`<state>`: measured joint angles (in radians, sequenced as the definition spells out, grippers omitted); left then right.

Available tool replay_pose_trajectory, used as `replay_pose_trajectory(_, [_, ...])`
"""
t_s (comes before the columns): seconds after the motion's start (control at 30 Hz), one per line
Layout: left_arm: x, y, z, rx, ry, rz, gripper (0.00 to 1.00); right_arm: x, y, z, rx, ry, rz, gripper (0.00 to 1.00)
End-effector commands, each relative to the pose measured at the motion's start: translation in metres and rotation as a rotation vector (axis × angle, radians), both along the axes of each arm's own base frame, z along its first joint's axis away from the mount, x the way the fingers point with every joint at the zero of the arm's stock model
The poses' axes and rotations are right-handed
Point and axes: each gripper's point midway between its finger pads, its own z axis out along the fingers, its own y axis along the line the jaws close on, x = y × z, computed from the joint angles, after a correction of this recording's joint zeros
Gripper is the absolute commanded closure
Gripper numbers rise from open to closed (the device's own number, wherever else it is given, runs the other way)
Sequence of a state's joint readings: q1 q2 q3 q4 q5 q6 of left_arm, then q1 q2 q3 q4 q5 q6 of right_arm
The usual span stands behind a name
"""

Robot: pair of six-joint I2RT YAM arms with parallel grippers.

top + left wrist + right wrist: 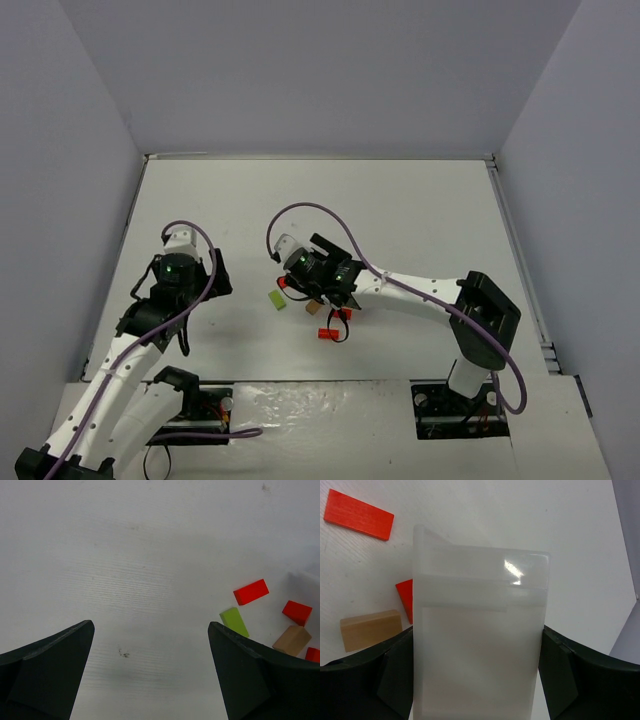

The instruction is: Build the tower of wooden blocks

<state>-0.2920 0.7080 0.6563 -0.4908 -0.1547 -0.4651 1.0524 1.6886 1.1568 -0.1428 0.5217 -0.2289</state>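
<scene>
No stack shows; the wooden blocks lie loose on the table. In the top view a lime green block [277, 299], a tan block [313, 307] and a red block [328, 333] lie around my right gripper [318, 290]. It is shut on a white translucent tray [480, 630] that fills the right wrist view, with red blocks [359, 514] and a tan block [370, 629] to its left. My left gripper [150, 626] is open and empty, left of the blocks; the green block [234, 621], a red block [251, 591] and the tan block [292, 639] show at its right.
The white table [420, 210] is bounded by grey walls on three sides. The right arm's purple cable [300, 215] loops above the blocks. The arm bases stand at the near edge.
</scene>
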Motion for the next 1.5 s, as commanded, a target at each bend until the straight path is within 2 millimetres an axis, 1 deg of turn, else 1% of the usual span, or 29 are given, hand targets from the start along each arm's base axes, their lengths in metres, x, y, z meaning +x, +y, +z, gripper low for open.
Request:
replay_pose_trajectory(0.0, [0.009,-0.009,0.002,-0.038,-0.004,-0.018,0.03,0.026,-0.014,0.037,0.118,-0.101,-0.109,1.00])
replay_pose_trajectory(0.1, [0.010,-0.013,-0.001,-0.044,0.014,-0.038,0.03,0.034,-0.016,0.054,0.217,-0.087,-0.127,1.00])
replay_pose_trajectory(0.17, [0.011,-0.015,-0.002,-0.047,0.016,-0.045,0.03,0.039,-0.016,0.071,0.315,-0.072,-0.130,1.00])
replay_pose_trajectory(0.2, [0.011,-0.015,-0.002,-0.048,0.016,-0.047,0.03,0.043,-0.017,0.076,0.362,-0.055,-0.134,1.00])
replay_pose_trajectory(0.27, [0.011,-0.016,-0.002,-0.049,0.014,-0.054,0.03,0.054,-0.024,0.088,0.469,-0.020,-0.157,1.00])
replay_pose_trajectory(0.37, [0.012,-0.020,-0.002,-0.055,0.011,-0.074,0.03,0.075,-0.044,0.099,0.629,0.055,-0.204,1.00])
replay_pose_trajectory(0.4, [0.012,-0.022,-0.001,-0.060,0.008,-0.086,0.03,0.084,-0.056,0.097,0.682,0.093,-0.231,1.00])
replay_pose_trajectory(0.5, [0.013,-0.025,-0.001,-0.068,0.008,-0.103,0.03,0.098,-0.072,0.088,0.801,0.201,-0.279,1.00])
replay_pose_trajectory(0.57, [0.013,-0.027,-0.001,-0.067,0.008,-0.114,0.03,0.106,-0.085,0.078,0.876,0.285,-0.308,1.00])
replay_pose_trajectory(0.73, [0.013,-0.030,0.000,-0.064,0.003,-0.132,0.03,0.114,-0.097,0.043,0.978,0.463,-0.364,1.00])
replay_pose_trajectory(0.83, [0.013,-0.031,0.000,-0.065,0.001,-0.139,0.03,0.121,-0.109,0.025,1.019,0.519,-0.407,1.00])
replay_pose_trajectory(0.9, [0.013,-0.031,0.000,-0.063,0.003,-0.145,0.03,0.126,-0.116,0.017,1.027,0.526,-0.428,0.99])
replay_pose_trajectory(0.93, [0.013,-0.031,0.001,-0.062,0.001,-0.146,0.03,0.130,-0.122,0.016,1.023,0.512,-0.441,0.93])
replay_pose_trajectory(1.0, [0.013,-0.031,0.001,-0.061,-0.001,-0.147,0.03,0.138,-0.132,0.014,1.004,0.475,-0.468,0.68])
replay_pose_trajectory(1.03, [0.013,-0.031,0.001,-0.060,-0.002,-0.147,0.03,0.142,-0.137,0.015,0.995,0.456,-0.483,0.54])
replay_pose_trajectory(1.07, [0.013,-0.031,0.002,-0.060,-0.003,-0.146,0.03,0.145,-0.141,0.014,0.988,0.443,-0.495,0.43])
replay_pose_trajectory(1.13, [0.013,-0.030,0.001,-0.060,-0.001,-0.143,0.03,0.150,-0.150,0.014,0.973,0.414,-0.519,0.25])
replay_pose_trajectory(1.2, [0.012,-0.030,0.002,-0.060,-0.002,-0.142,0.03,0.153,-0.157,0.016,0.950,0.382,-0.537,0.11])
replay_pose_trajectory(1.27, [0.012,-0.030,0.002,-0.060,-0.004,-0.141,0.03,0.156,-0.168,0.019,0.912,0.336,-0.571,0.03])
replay_pose_trajectory(1.3, [0.012,-0.030,0.002,-0.059,-0.004,-0.140,0.03,0.156,-0.171,0.021,0.901,0.319,-0.578,0.01])
replay_pose_trajectory(1.37, [0.013,-0.030,0.002,-0.060,-0.005,-0.139,0.03,0.155,-0.179,0.026,0.877,0.279,-0.600,0.00])
replay_pose_trajectory(1.47, [0.013,-0.031,0.001,-0.062,-0.001,-0.142,0.03,0.155,-0.203,0.026,0.800,0.203,-0.680,0.00])
